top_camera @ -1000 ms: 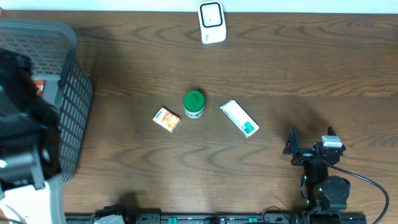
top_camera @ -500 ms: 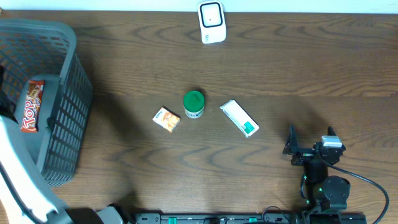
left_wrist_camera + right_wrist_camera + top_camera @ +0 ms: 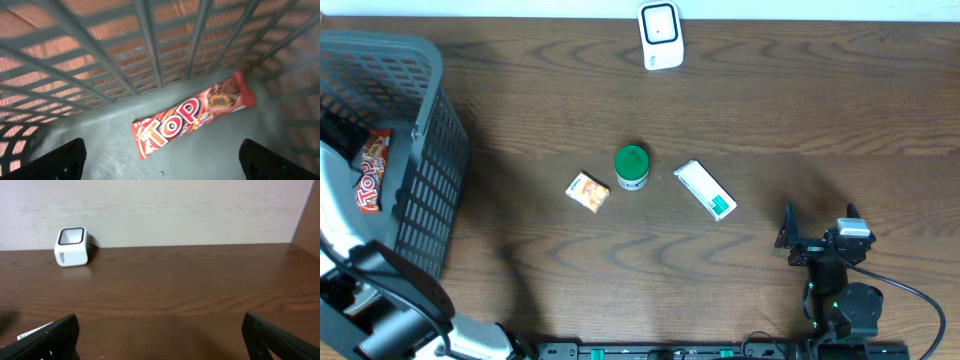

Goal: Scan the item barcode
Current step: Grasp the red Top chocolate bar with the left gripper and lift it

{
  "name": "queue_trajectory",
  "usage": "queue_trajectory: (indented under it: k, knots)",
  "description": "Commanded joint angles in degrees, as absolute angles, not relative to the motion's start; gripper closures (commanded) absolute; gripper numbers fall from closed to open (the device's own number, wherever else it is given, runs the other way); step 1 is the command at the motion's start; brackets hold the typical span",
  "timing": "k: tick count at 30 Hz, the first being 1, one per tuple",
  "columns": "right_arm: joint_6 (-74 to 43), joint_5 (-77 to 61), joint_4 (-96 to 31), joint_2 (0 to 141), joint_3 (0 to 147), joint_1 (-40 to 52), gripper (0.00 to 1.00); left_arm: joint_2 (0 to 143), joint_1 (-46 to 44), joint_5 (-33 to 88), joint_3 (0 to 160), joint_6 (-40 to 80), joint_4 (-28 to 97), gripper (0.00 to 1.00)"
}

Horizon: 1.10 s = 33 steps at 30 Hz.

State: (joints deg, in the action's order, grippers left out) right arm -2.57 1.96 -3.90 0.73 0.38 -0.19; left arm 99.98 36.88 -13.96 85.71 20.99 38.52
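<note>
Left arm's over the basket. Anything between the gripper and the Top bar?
Nothing visible. In the wrist view the bar lies alone on the floor of the basket, below the open left gripper. The mesh walls stand behind and beside it, not over it.

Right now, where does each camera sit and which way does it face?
Overhead: above the table, looking straight down; right tool and left arm show.
Left wrist: at the basket, looking down at the Top bar; open left tool frames it.
Right wrist: low, facing across to the scanner; its fingers show.
Shared: overhead and left wrist both show the Top bar; overhead and right wrist, the scanner.
</note>
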Motion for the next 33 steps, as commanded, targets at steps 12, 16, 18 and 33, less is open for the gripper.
queue_trajectory:
  k: [12,16,18,33]
  knots:
    - [-3.2,2.3,-4.1,0.7,0.3,0.4,0.01,106.0,37.2,-7.6,85.5,1.8,35.2,0.02]
    - [-3.2,2.3,-4.1,0.7,0.3,0.4,0.01,107.7,37.2,-6.7,85.2,-0.2,35.1,0.02]
    - [-3.2,2.3,-4.1,0.7,0.3,0.4,0.01,108.5,37.2,-6.6,84.8,-0.4,34.7,0.01]
    - [-3.2,2.3,-4.1,0.7,0.3,0.4,0.01,115.1,37.3,-6.6,84.4,-3.4,33.3,0.00]
